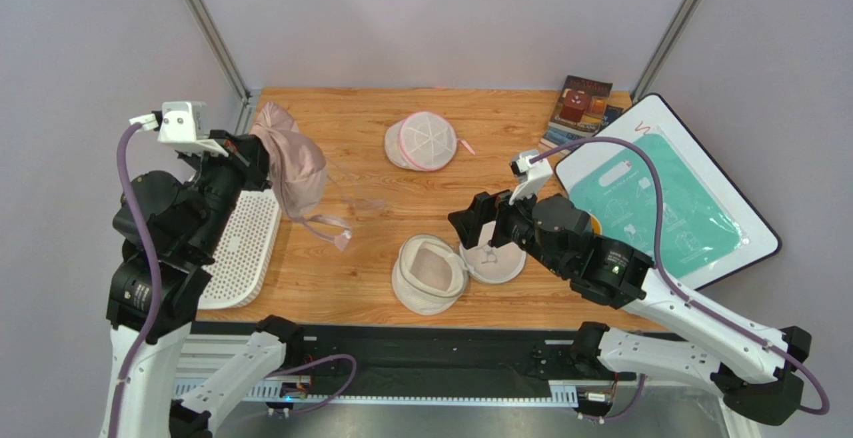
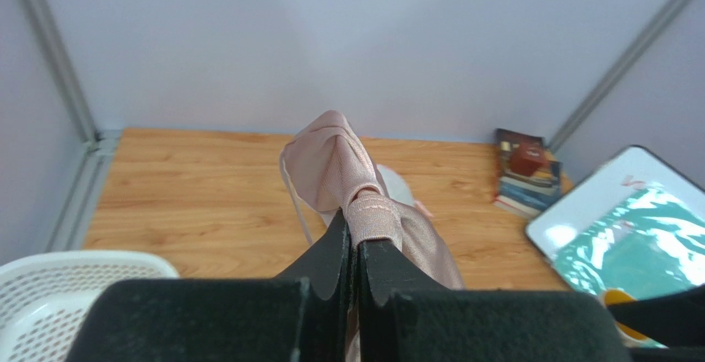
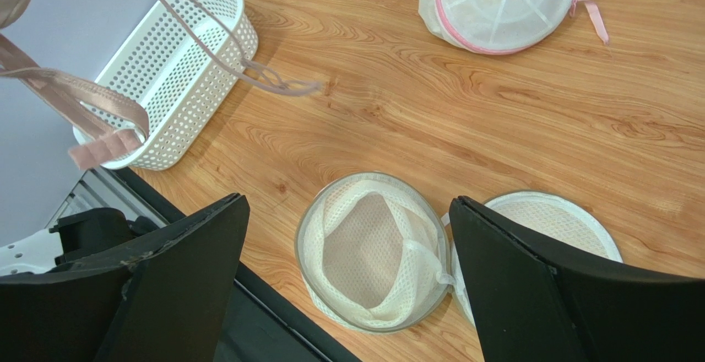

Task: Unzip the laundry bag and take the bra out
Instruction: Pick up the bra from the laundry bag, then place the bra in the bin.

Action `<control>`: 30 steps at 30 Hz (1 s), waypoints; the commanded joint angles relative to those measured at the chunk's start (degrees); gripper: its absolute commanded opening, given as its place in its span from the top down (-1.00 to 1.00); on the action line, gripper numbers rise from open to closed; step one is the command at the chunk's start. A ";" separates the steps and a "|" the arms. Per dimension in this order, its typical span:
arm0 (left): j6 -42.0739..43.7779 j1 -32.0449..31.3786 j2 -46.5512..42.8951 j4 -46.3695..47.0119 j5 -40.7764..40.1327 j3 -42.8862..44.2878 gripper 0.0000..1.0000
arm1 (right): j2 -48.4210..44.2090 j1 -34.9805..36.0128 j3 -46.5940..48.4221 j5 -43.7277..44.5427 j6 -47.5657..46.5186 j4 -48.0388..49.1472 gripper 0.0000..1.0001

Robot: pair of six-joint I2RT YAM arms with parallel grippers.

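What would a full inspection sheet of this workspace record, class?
Surface: wooden tabletop, light-brown grain.
Job's things: round beige mesh laundry bag lies unzipped, halves spread; dusty pink satin bra hangs in the air at left, straps dangling.
Clutter: pink-trimmed round mesh pouch; white perforated plastic basket; stacked books; white board with teal sheet.
Claws: left claw shut on bra; right claw open above bag.
Cables: purple cables along both arms; no snag seen.
Surroundings: grey walls, metal corner posts.
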 commanded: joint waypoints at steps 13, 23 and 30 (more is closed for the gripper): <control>-0.82 47.76 5.97 -5.12 15.93 2.91 1.00 | -4.60 -0.34 -1.85 2.13 -1.02 -5.32 -1.00; -3.54 55.26 4.83 2.08 15.15 -11.41 1.00 | -6.36 -0.42 -2.28 2.75 -0.93 -9.28 -1.00; -4.69 57.46 7.11 4.20 11.02 -16.43 1.00 | -8.20 -0.43 -4.31 2.05 1.27 -10.07 -0.99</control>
